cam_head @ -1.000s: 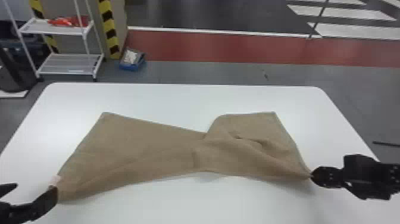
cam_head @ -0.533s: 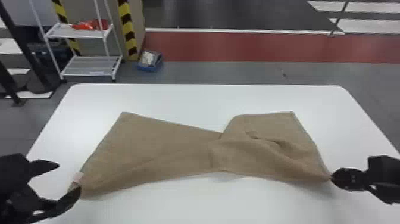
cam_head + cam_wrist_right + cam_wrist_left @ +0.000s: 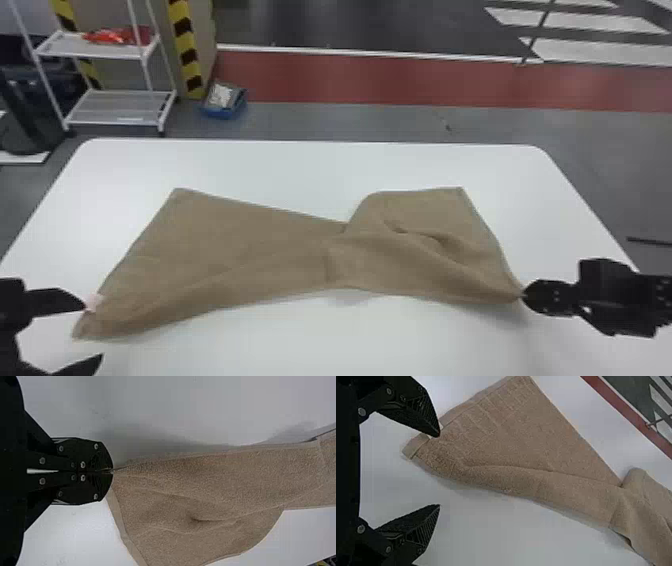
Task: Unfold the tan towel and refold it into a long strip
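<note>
Towel [image 3: 250, 245]: flat across my desk [image 3: 300, 167], narrow in the middle | my left gripper [image 3: 93, 330]: fingers wide apart by its left end | my right gripper [image 3: 523, 295]: fingers pinch its corner near the right edge

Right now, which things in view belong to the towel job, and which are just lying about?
Part of the job:
tan towel, spread unevenly on the white table
right gripper, shut on a towel corner
left gripper, open near the towel's other end

Just lying about:
white rack beyond the table
red item on its upper shelf
blue bin on the floor
</note>
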